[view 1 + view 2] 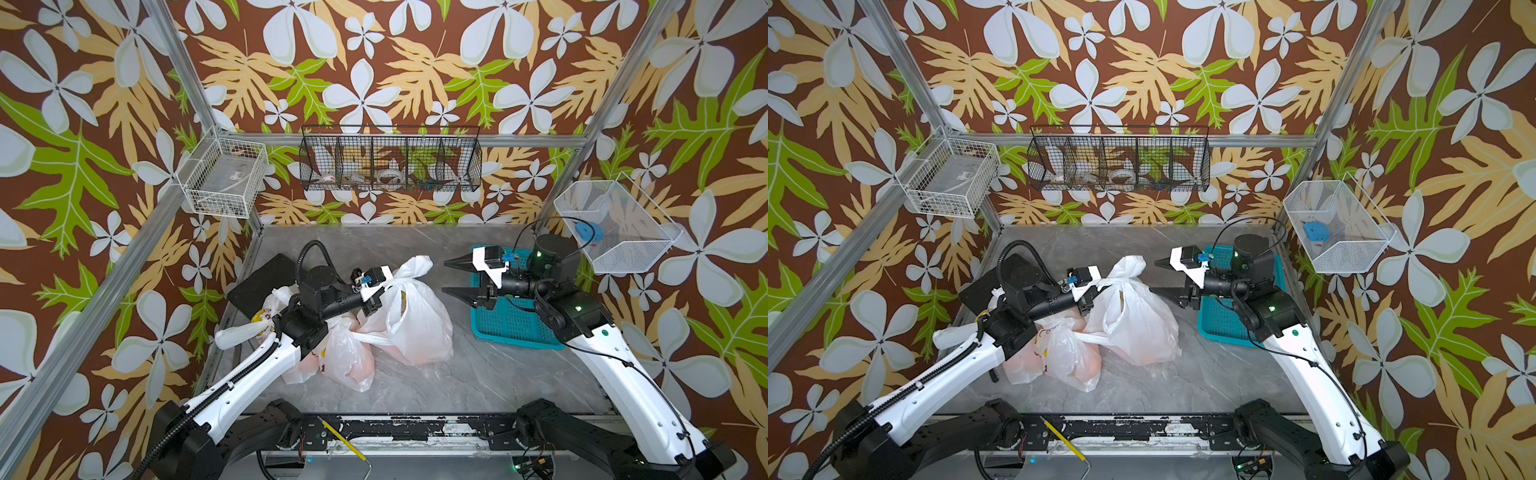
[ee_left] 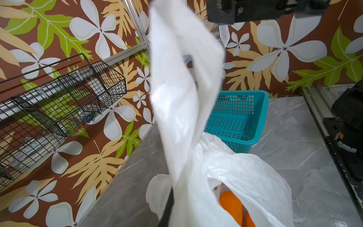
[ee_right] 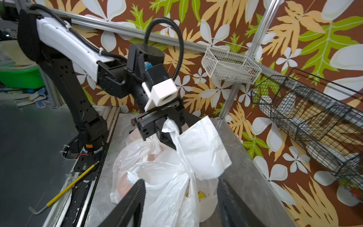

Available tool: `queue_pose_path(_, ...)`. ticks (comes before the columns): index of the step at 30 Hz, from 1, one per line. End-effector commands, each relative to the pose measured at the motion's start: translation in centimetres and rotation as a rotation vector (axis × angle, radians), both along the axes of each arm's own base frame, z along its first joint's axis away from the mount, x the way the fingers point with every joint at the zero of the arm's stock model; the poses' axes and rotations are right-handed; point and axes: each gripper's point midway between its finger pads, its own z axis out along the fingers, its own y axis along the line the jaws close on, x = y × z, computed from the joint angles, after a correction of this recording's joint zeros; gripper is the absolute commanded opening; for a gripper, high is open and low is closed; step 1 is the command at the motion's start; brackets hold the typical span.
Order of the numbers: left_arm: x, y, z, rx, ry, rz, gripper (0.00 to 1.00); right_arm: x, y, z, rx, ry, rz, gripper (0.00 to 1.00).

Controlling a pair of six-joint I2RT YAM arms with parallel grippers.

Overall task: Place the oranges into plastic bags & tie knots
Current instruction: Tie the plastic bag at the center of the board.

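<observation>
Three plastic bags lie left of the table's middle. The biggest plastic bag [image 1: 415,328] [image 1: 1136,328] stands upright, and an orange [image 2: 231,204] shows through its mouth. My left gripper [image 1: 374,291] [image 1: 1089,293] [image 3: 167,126] is shut on one of its handle strips. The other handle end [image 1: 415,266] sticks up loose. The strips cross in a twist [image 3: 188,172]; I cannot tell how tight this knot is. Two smaller bags [image 1: 347,361] [image 1: 293,368] lie under the left arm, faintly orange inside. My right gripper [image 1: 444,276] [image 1: 1153,276] [image 3: 180,179] stands open just right of the big bag, holding nothing.
A teal lattice basket [image 1: 511,324] [image 2: 235,118] sits under the right arm with no fruit showing in it. A black pad [image 1: 262,282] lies at the back left. Wire baskets [image 1: 390,160] [image 1: 615,224] hang on the walls. A yellow tool [image 1: 340,440] rests on the front rail.
</observation>
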Motion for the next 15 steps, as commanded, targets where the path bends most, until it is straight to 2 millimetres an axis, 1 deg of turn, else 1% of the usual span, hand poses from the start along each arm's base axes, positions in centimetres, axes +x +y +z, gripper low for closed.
queue_pose_path(1, -0.2, 0.0, 1.0, -0.010, -0.062, -0.013, 0.00, 2.0, 0.2, 2.4, 0.059, 0.041, -0.036, 0.64)
queue_pose_path(2, -0.2, 0.0, 1.0, -0.007, -0.067, -0.013, 0.00, 2.7, 0.6, 2.4, 0.057, 0.067, -0.028, 0.65)
queue_pose_path(4, -0.2, 0.0, 0.9, 0.002, -0.076, -0.013, 0.00, 4.0, 1.1, 1.9, 0.045, 0.115, -0.030, 0.68)
queue_pose_path(6, -0.2, 0.0, 0.7, 0.013, -0.087, -0.013, 0.00, 5.6, 1.3, 1.2, 0.042, 0.149, -0.069, 0.72)
queue_pose_path(8, -0.2, 0.0, 0.6, 0.017, -0.094, -0.015, 0.00, 7.0, 1.4, 1.3, 0.058, 0.168, -0.108, 0.77)
queue_pose_path(9, -0.3, 0.0, 0.5, 0.022, -0.097, -0.020, 0.00, 7.3, 1.6, 1.3, 0.068, 0.176, -0.103, 0.79)
queue_pose_path(11, -0.3, -0.1, 0.3, 0.027, -0.101, -0.026, 0.00, 7.7, 2.2, 1.2, 0.065, 0.199, -0.077, 0.80)
queue_pose_path(15, -0.5, -0.2, 0.1, 0.035, -0.113, -0.041, 0.00, 8.8, 3.0, -0.3, 0.014, 0.243, -0.074, 0.81)
